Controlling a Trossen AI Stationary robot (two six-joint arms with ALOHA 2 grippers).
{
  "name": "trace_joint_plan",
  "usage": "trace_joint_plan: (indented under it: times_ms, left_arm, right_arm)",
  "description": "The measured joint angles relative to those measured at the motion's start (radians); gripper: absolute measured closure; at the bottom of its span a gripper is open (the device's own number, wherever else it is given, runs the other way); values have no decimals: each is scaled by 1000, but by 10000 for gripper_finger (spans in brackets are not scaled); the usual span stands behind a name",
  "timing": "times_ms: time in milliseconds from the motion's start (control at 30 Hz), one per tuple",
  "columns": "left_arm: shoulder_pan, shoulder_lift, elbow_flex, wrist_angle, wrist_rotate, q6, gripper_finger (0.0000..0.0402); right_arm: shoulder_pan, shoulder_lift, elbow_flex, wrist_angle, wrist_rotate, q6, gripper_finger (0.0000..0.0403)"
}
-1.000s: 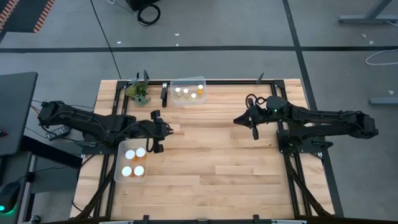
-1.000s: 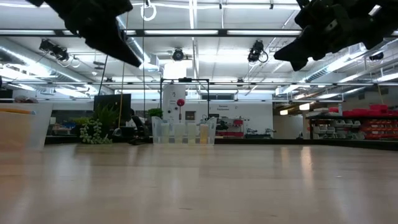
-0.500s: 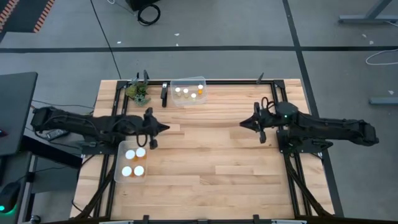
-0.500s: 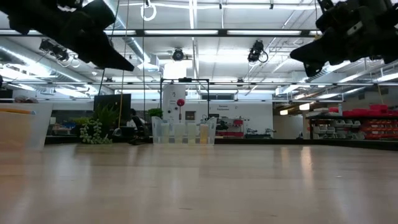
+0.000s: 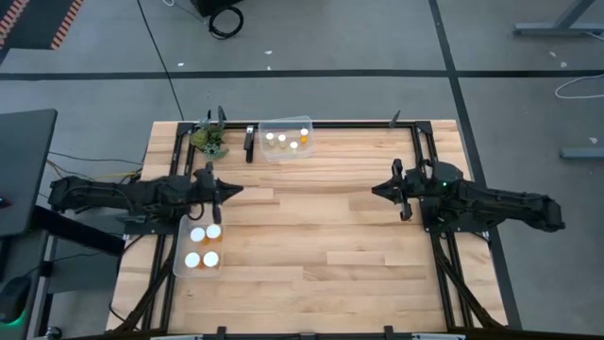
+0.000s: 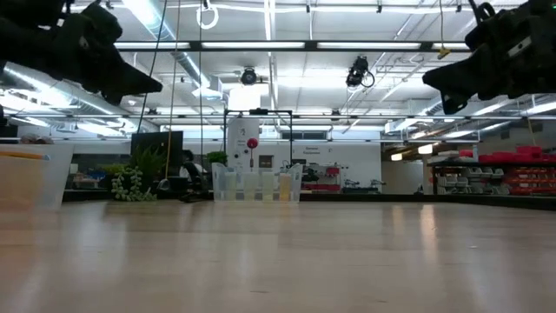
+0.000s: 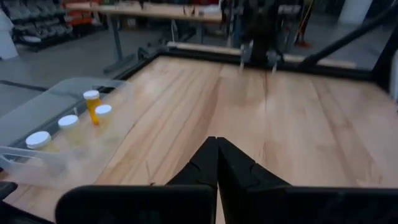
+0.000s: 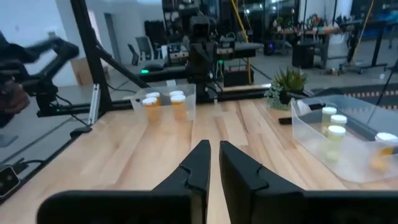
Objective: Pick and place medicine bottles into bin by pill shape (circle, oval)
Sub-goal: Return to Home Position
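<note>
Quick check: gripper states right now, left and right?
Left gripper: shut, holding nothing.
Right gripper: nearly shut, a thin slit between its fingers, holding nothing.

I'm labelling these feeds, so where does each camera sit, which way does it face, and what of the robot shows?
High view: overhead, straight down on the table; both arms, left hand and right hand.
Low view: table-top height, level toward the far bin; both hands above.
Left wrist view: on the left arm, facing the right arm; own hand below.
Right wrist view: on the right arm, facing the left arm; own hand below.
Shared: both wrist views show the far bin.
</note>
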Motion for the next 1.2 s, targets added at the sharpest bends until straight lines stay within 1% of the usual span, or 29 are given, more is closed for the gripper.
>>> trace_joint_plan:
  times_ms: [333,467,633,833,933,967,1033,1200]
  left_arm:
    - [-36,-264,-149,31,1,29,397]
    - [-52,-346,-188,45,13,32,397]
    - [-70,-378,-187,42,25,59,398]
    - [-91,-376,-187,35,52,76,396]
    - [-91,-375,-188,40,47,81,395]
    - [-90,-375,-188,43,47,72,394]
    - [-90,-375,-189,44,47,6,392]
    - [-90,-374,-189,45,47,-134,384]
  right_arm:
    - [0,-183,-38,-6,-3,26,362]
    - [0,-217,-51,-24,31,31,362]
    - [0,-218,-51,-22,43,48,362]
    - [5,-217,-51,-20,50,85,362]
    - [5,-217,-51,-19,132,130,362]
    - [5,-215,-51,-21,156,149,362]
    - [4,-211,-51,-32,178,164,362]
    - [5,-207,-51,-37,179,144,362]
